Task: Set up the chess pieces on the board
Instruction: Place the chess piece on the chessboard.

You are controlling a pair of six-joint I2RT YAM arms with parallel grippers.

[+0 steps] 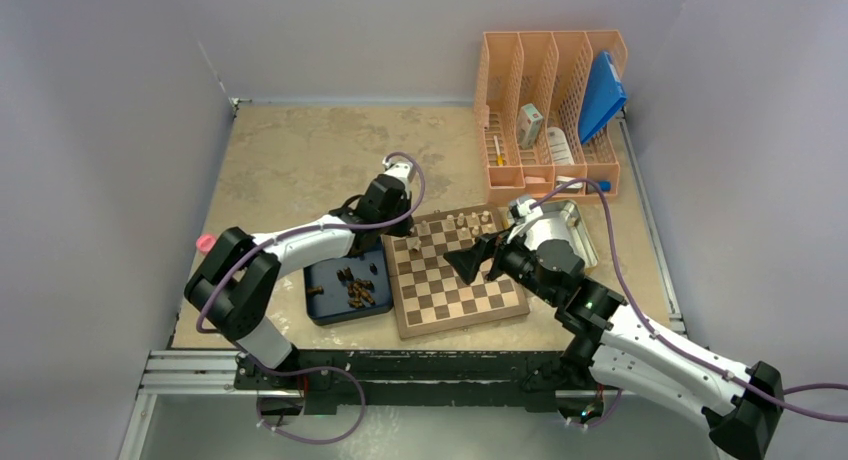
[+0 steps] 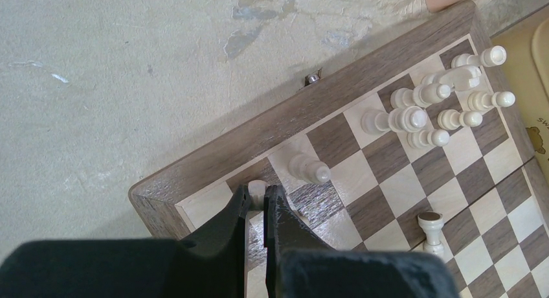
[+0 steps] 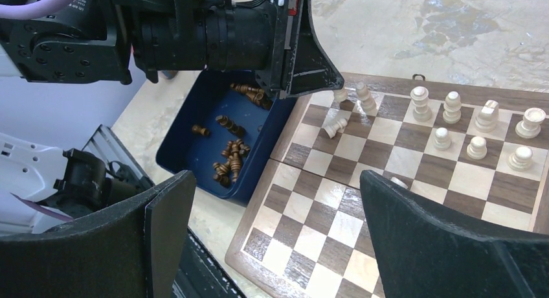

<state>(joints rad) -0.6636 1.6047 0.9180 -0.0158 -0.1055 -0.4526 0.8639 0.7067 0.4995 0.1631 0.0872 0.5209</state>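
Observation:
The board (image 1: 470,302) lies in front of both arms. My left gripper (image 2: 257,204) is over the board's (image 2: 259,133) corner squares, shut on a small pale piece (image 2: 257,189) that stands between its fingertips. In the right wrist view this gripper (image 3: 327,84) hangs over the same corner. Another pale piece (image 2: 309,168) lies tipped one square away. Several pale pieces (image 2: 421,113) cluster along the same edge (image 3: 453,107). My right gripper (image 3: 278,233) hovers open above the board's (image 3: 324,207) middle, holding nothing. Dark pieces (image 3: 230,159) lie in the blue tray (image 1: 330,305).
An orange file rack (image 1: 550,110) with small items stands at the back right. A second tray (image 1: 570,230) sits against the board's right side. A small pink object (image 1: 204,243) lies at the table's left edge. The right arm (image 1: 600,320) reaches across the board's near right corner.

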